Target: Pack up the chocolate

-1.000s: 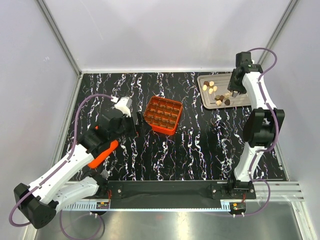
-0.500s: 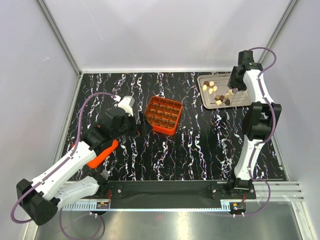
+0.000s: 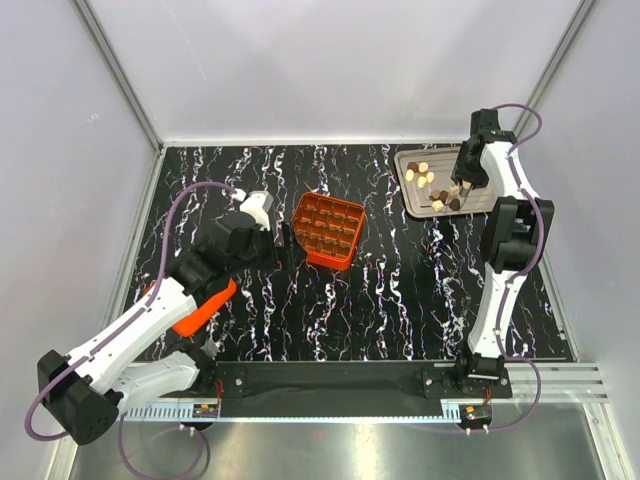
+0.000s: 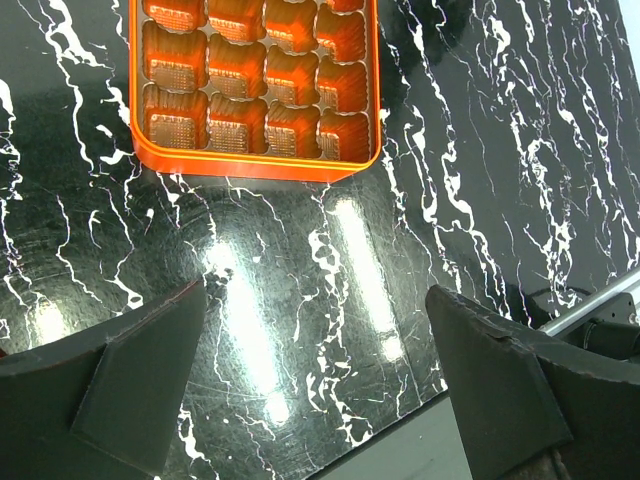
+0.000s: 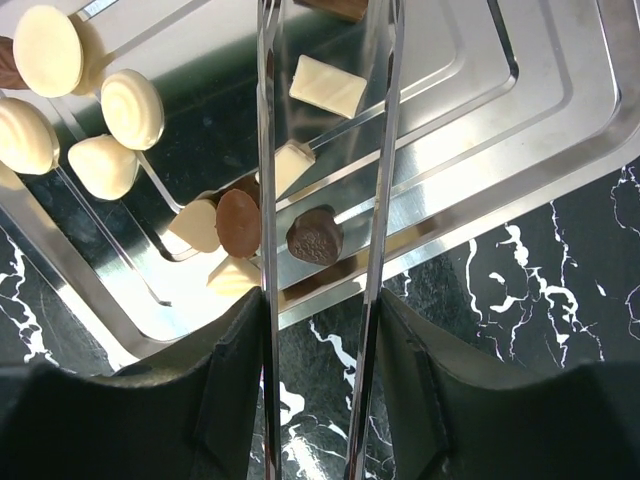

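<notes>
Right wrist view: the right gripper [image 5: 320,335], clamped on metal tongs [image 5: 265,150], seems to be picking a dark chocolate [image 5: 314,235] off the tray [image 5: 560,130]; next it likely must squeeze and lift.

Left pincer [image 4: 315,290] — seemingly — nearer box [image 4: 250,165]

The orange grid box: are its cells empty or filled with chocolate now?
Empty. The orange grid box shows only bare cell floors; the chocolates lie on the silver tray.
</notes>
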`<state>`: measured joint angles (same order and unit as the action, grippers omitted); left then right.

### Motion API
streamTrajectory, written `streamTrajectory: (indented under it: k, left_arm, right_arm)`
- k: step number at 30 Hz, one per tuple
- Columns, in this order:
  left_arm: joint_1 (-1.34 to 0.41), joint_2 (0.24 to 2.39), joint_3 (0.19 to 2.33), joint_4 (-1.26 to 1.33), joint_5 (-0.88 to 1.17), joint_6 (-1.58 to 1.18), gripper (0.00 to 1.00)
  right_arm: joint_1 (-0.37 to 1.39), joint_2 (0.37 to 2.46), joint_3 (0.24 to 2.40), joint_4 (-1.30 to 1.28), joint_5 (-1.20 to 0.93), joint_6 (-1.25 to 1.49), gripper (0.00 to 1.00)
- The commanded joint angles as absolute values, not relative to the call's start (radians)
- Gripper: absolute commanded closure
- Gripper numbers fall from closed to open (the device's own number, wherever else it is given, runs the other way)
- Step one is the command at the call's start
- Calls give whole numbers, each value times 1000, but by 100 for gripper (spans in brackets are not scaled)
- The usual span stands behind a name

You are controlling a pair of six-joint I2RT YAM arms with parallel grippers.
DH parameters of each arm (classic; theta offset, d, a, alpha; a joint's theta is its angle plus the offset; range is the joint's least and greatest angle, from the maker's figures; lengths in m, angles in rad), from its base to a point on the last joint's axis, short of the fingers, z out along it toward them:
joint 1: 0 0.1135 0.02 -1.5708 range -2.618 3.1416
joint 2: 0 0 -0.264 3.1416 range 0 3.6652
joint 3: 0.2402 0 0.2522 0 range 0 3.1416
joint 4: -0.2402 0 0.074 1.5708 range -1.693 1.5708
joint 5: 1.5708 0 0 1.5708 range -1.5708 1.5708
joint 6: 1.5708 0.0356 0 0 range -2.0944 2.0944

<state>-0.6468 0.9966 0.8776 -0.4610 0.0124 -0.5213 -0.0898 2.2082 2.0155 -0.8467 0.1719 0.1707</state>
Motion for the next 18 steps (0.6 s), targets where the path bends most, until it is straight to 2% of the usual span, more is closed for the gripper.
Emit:
streamTrajectory:
  k: [1,12,18]
  left_arm:
    - [-647,1006,930,-413,3,-503,1]
    - [-649,996,942,-419,15,-508,1]
    - [-647,960,920,-423,9,-509,1]
  right_arm:
    - [-98,2210,2062,-808,173,158,48]
    - [-98,2146,2066,-841,155,176,58]
    - [-98,2082,2077,-873,120,190,59]
